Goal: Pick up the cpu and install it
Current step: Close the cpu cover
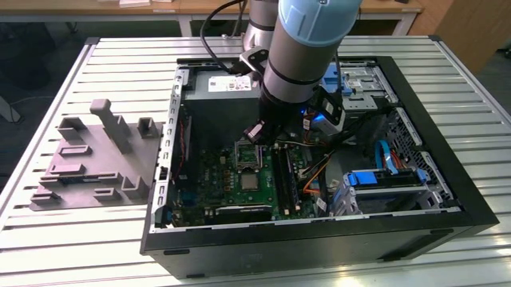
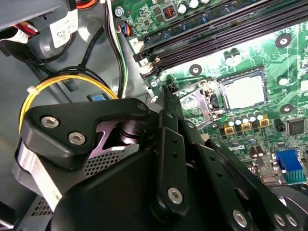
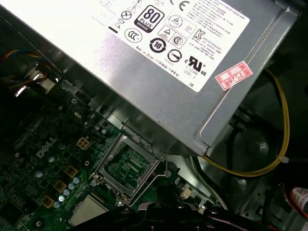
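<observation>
My gripper (image 1: pixel 262 135) hangs just above the raised black socket frame (image 1: pixel 248 156); it is shut and grips nothing. The cpu (image 1: pixel 250 182) lies flat just beside that frame

A silver-grey cylindrical robot arm (image 1: pixel 300 66) carries pale blue joint caps (image 1: pixel 315 21) and a looping black cable (image 1: pixel 209 36). Its black angular gripper (image 2: pixel 168 103) has jointed link bars studded with silver screws (image 2: pixel 174 194). A blue light (image 1: pixel 319 116) glows at the wrist.
</observation>
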You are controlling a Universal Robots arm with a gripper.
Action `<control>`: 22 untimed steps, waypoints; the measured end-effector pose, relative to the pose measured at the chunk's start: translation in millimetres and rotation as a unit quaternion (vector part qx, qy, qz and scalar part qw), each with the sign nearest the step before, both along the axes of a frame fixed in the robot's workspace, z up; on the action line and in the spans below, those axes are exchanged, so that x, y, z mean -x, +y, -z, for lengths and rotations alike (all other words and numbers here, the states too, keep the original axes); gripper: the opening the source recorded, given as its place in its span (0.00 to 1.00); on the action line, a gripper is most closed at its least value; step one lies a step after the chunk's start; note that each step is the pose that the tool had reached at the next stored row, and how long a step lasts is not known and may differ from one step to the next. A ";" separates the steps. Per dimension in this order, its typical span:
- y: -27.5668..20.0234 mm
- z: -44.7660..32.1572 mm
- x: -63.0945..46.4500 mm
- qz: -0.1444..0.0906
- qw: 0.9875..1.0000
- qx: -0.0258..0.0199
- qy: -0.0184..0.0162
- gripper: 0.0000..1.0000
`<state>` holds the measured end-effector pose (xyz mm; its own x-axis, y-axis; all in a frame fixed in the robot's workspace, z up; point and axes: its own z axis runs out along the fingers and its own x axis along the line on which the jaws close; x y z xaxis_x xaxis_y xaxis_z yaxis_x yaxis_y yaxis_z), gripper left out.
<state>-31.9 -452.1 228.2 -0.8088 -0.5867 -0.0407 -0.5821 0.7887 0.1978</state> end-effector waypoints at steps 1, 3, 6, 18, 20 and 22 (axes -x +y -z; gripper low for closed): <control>0.6 1.4 0.0 -0.003 1.000 0.000 0.000 0.11; 0.7 3.5 0.1 -0.017 1.000 0.000 -0.001 0.11; 0.8 5.5 0.0 -0.033 0.999 -0.001 -0.001 0.11; 3.4 11.5 -2.5 -0.056 0.998 -0.026 -0.007 0.11; 6.0 12.7 -3.6 -0.056 0.998 -0.026 -0.007 0.11; 8.5 14.5 -4.0 -0.056 0.998 -0.026 -0.008 0.11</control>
<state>-27.9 -443.6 213.7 -0.7367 -0.6708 -0.0856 -0.6699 0.7067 0.2278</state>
